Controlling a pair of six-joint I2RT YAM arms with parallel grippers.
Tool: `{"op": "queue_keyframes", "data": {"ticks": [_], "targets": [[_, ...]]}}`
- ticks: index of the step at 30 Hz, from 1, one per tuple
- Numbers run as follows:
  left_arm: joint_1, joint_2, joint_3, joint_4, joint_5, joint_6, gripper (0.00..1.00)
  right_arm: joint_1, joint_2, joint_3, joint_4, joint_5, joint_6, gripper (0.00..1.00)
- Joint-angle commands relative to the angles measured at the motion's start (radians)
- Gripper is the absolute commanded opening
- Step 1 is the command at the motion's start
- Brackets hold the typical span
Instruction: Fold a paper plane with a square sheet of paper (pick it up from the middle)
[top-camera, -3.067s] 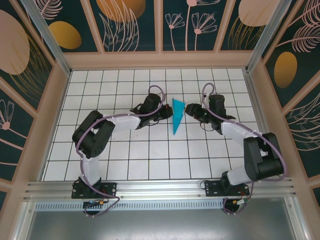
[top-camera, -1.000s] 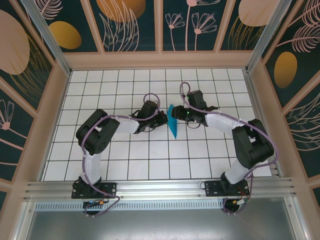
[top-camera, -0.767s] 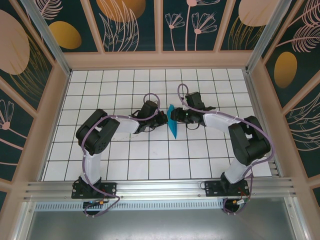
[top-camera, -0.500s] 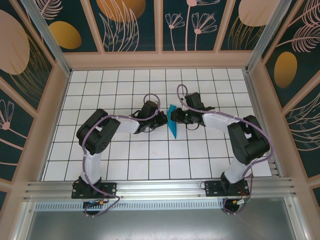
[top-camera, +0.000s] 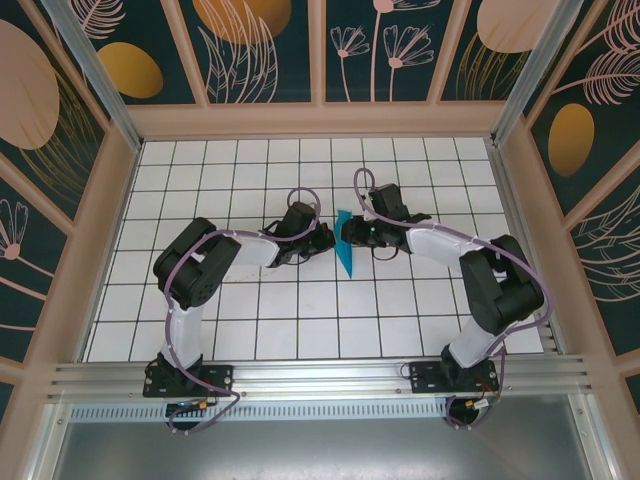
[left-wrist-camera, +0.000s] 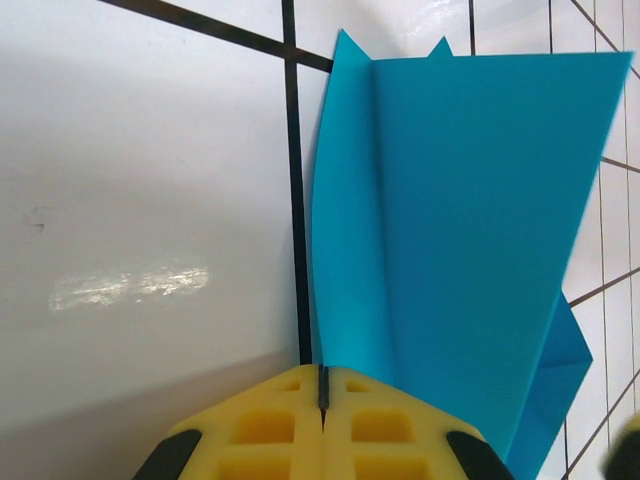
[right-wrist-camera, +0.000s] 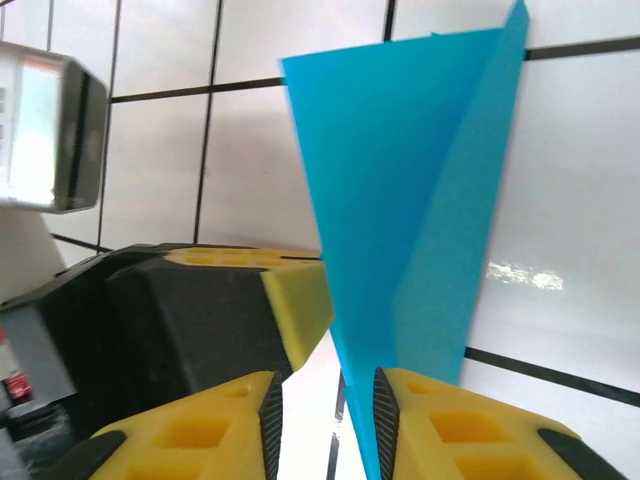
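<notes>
**Plane pinched on the left, loosely straddled on the right**

From above, you had one teal paper plane (top-camera: 345, 246) mid-surface between the two arms. Its point faced the near edge, the left arm (top-camera: 215, 262) reached in from one side and the right arm (top-camera: 470, 262) from the other. At that size you could not tell how either set of jaws stood.

The left wrist camera settled its side: the left jaws were shut. Their yellow pads (left-wrist-camera: 265, 425) met at a thin seam with the plane's long edge pinched in it, and the layered paper fanned away over the white gridded surface (left-wrist-camera: 150, 200).

The right wrist camera showed the right jaws narrow but not closed. The plane's edge ran down into the gap, lying against one pad (right-wrist-camera: 440, 430) with a clear space before the other. That camera also caught the left arm's yellow fingertip (right-wrist-camera: 295, 300) just beside the paper, crowding that side.

Around the work stood wood-framed floral walls (top-camera: 260, 40) and a metal rail (top-camera: 320, 375) along the near edge. The count was one plane, two arms and two sets of jaws.
</notes>
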Motion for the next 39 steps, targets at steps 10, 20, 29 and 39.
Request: {"op": "queue_keyframes", "data": {"ticks": [10,20,29,39], "targets": [[0.008,0.014,0.029,-0.022,-0.001,0.005,0.00,0.012,0.062,0.043,-0.036,-0.016,-0.024,0.29],[0.009,0.017,0.033,-0.028,-0.005,0.002,0.00,0.015,0.076,0.049,-0.098,0.061,-0.028,0.37],[0.007,0.020,0.033,-0.030,-0.003,0.003,0.00,0.027,0.084,0.051,-0.115,0.090,-0.037,0.46],[0.008,0.025,0.033,-0.027,-0.003,-0.003,0.00,0.047,0.106,0.048,-0.130,0.081,-0.032,0.49]]}}
